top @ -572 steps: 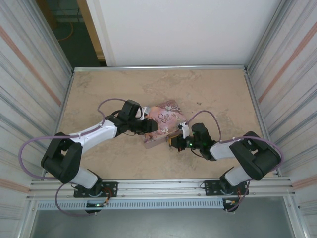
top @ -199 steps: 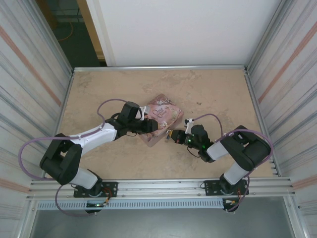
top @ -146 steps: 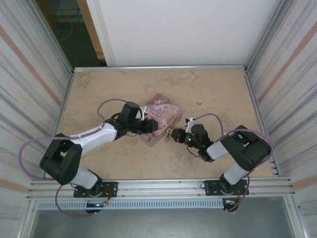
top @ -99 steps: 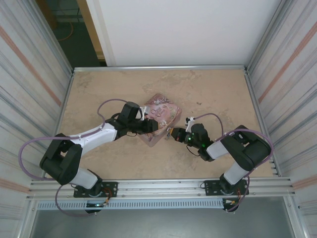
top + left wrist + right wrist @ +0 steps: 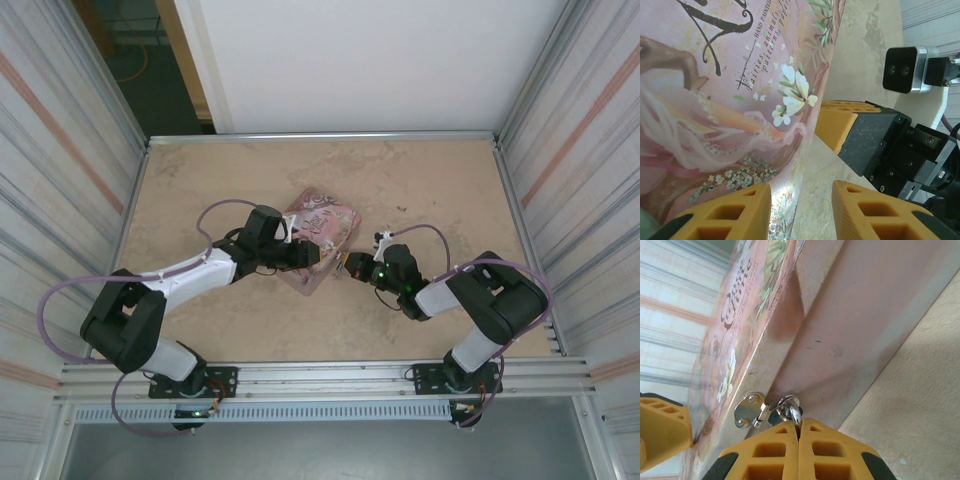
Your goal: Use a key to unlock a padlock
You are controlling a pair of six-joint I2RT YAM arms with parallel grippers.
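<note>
Tin (image 5: 325, 222), one, padlock (image 5: 789, 409), one, left end effector (image 5: 801, 192), right end effector (image 5: 799, 423)

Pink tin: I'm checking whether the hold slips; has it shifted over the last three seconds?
Yes. The pink tin has swung left, away from the table's right rail.

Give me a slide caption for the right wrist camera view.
Shut right gripper at the padlock and its silvery shackle, beside the hasp on the pink tin.

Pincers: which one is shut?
The right pincer: its yellow fingers press together with no gap, tips at the silvery shackle of the padlock. The left pincer is open, gap clear, beside the pink tin.
</note>
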